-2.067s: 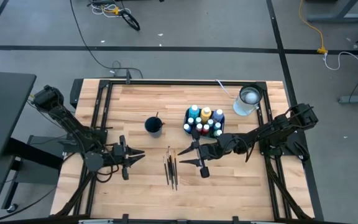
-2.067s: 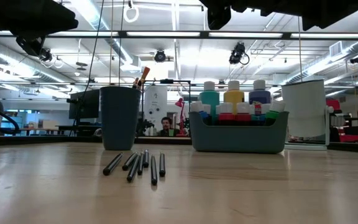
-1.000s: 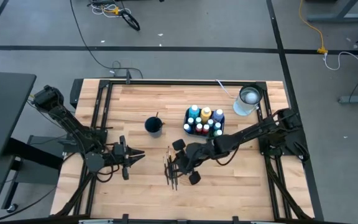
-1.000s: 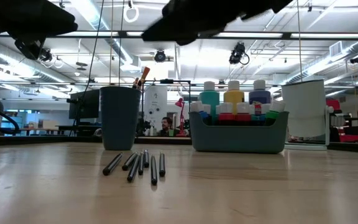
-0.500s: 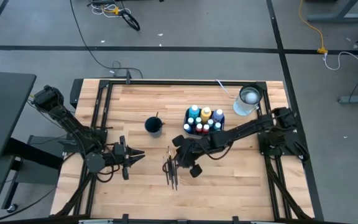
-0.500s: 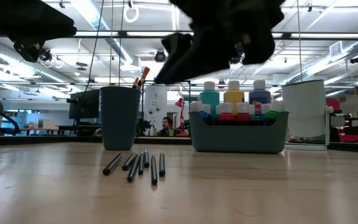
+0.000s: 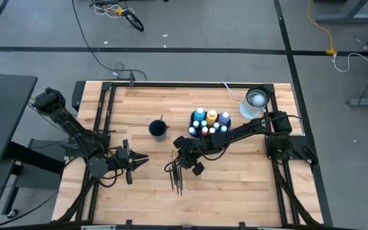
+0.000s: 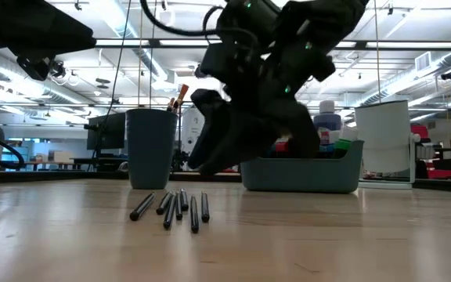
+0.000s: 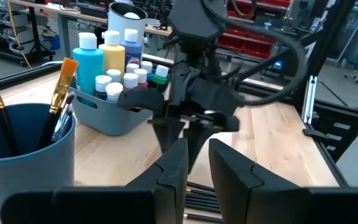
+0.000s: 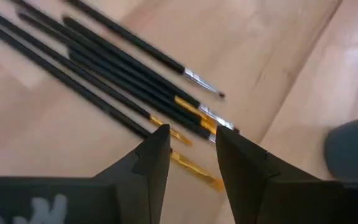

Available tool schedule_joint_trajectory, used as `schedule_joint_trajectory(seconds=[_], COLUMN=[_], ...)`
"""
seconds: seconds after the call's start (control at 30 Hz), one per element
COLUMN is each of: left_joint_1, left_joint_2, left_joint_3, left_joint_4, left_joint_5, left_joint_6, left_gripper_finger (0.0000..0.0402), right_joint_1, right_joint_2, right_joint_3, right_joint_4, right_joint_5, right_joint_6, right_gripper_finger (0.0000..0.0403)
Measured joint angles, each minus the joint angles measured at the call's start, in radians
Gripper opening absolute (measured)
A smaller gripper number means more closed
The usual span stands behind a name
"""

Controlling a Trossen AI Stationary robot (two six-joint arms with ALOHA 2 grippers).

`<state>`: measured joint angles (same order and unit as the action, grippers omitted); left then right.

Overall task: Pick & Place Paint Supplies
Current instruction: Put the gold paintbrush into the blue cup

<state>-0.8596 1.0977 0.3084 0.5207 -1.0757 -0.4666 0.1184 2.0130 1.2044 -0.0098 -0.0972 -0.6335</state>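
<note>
Several thin dark-handled paintbrushes (image 7: 176,176) lie side by side on the wooden table (image 7: 235,179), also in the low view (image 8: 177,210). My right gripper (image 7: 171,165) hangs open just above their bristle ends (image 10: 194,112), slanting down, and touches none. White-capped paint bottles (image 7: 208,122) stand in a grey caddy (image 8: 304,174). A dark cup (image 7: 158,129) holds a few more brushes (image 9: 64,84). My left gripper (image 7: 140,161) waits near the table's left side, open a little, with nothing between its fingers.
A white container (image 7: 255,102) stands at the far right, behind the caddy. The dark cup (image 8: 151,149) stands just beyond the loose brushes. Black frame rails (image 7: 101,121) run along the table's sides. Bare wood lies near the front edge.
My right gripper has come down from above the table toward the loose brushes, moving toward the table's left and rolling about its own axis. Its arm now hides part of the caddy in the low view. The brushes have not moved.
</note>
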Motion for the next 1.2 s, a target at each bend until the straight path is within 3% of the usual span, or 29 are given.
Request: schedule_joint_trajectory(seconds=[0.33, 0.53, 0.73, 0.97, 1.2], left_joint_1=[0.0, 0.0, 0.0, 0.0, 0.0], left_joint_2=[0.0, 0.0, 0.0, 0.0, 0.0], left_joint_3=[0.0, 0.0, 0.0, 0.0, 0.0], left_joint_4=[-0.007, -0.007, -0.007, -0.007, -0.008], left_joint_5=[0.0, 0.007, 0.019, 0.02, 0.023], left_joint_6=[0.003, 0.006, 0.003, 0.005, 0.011], left_gripper_finger=[0.0072, 0.0072, 0.0072, 0.0072, 0.0072], right_joint_1=[-0.039, -0.056, -0.058, -0.063, -0.068], right_joint_2=[0.018, 0.018, 0.017, 0.057, 0.096], right_joint_3=[0.0, 0.0, 0.0, 0.0, -0.001], right_joint_4=[-0.024, -0.011, 0.139, 0.165, 0.155], right_joint_5=[-0.037, -0.156, -0.291, -0.287, -0.146], right_joint_6=[-0.162, -0.158, -0.079, -0.058, -0.043], right_gripper_finger=[0.0135, 0.0135, 0.0135, 0.0135, 0.0135])
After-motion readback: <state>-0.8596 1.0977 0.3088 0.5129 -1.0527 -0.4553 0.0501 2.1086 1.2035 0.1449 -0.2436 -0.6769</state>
